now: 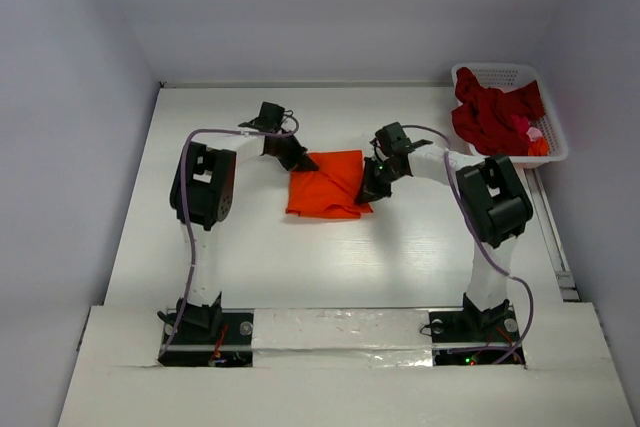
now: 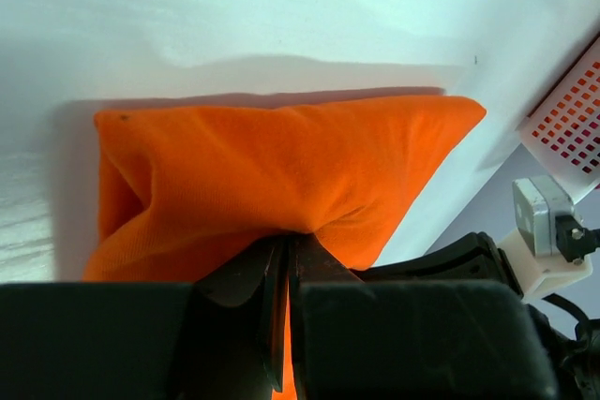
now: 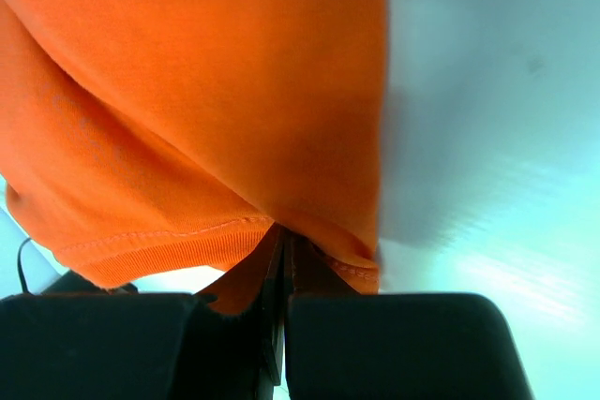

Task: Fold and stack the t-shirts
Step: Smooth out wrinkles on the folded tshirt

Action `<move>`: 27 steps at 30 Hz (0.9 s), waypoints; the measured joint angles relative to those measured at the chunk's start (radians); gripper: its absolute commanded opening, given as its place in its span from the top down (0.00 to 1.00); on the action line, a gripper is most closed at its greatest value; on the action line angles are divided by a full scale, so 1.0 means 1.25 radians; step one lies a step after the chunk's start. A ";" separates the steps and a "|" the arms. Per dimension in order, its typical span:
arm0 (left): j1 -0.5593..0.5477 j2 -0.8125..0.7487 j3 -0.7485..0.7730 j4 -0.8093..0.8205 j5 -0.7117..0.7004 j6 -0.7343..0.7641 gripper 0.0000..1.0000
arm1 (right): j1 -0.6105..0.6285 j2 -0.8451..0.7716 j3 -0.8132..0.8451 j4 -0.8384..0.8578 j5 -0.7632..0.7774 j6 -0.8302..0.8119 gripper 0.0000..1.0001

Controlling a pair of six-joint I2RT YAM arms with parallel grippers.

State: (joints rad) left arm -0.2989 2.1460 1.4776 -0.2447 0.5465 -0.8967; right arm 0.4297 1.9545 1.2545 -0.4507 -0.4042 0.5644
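A bright orange-red t-shirt (image 1: 327,185) lies partly folded in the middle of the table. My left gripper (image 1: 298,159) is shut on its far left edge; in the left wrist view the cloth (image 2: 281,166) bunches into the closed jaws (image 2: 287,248). My right gripper (image 1: 372,182) is shut on its right edge; in the right wrist view the hemmed cloth (image 3: 206,91) runs into the closed jaws (image 3: 283,241). Dark crimson t-shirts (image 1: 490,112) with a bit of pink lie heaped in the basket at the far right.
A white plastic lattice basket (image 1: 552,127) stands at the table's far right corner; its edge shows in the left wrist view (image 2: 572,114). White walls close in the table on the far, left and right sides.
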 measured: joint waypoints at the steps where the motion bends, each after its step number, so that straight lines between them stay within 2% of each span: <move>1: 0.000 0.004 0.005 0.000 0.001 0.000 1.00 | -0.005 0.004 0.008 -0.005 0.000 -0.002 1.00; 17: 0.007 0.050 0.092 -0.034 0.001 0.008 1.00 | -0.038 0.033 0.062 -0.032 0.014 -0.031 1.00; 23: 0.010 0.015 0.120 -0.081 -0.039 0.035 1.00 | -0.039 -0.006 0.057 -0.059 0.036 -0.039 1.00; 27: 0.015 -0.052 0.125 -0.102 -0.056 0.055 1.00 | -0.040 -0.064 0.057 -0.091 0.065 -0.060 1.00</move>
State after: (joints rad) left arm -0.2806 2.0815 1.6337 -0.3725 0.4770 -0.8276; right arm 0.3798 1.8748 1.3258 -0.5648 -0.3229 0.4896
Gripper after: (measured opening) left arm 0.003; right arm 0.010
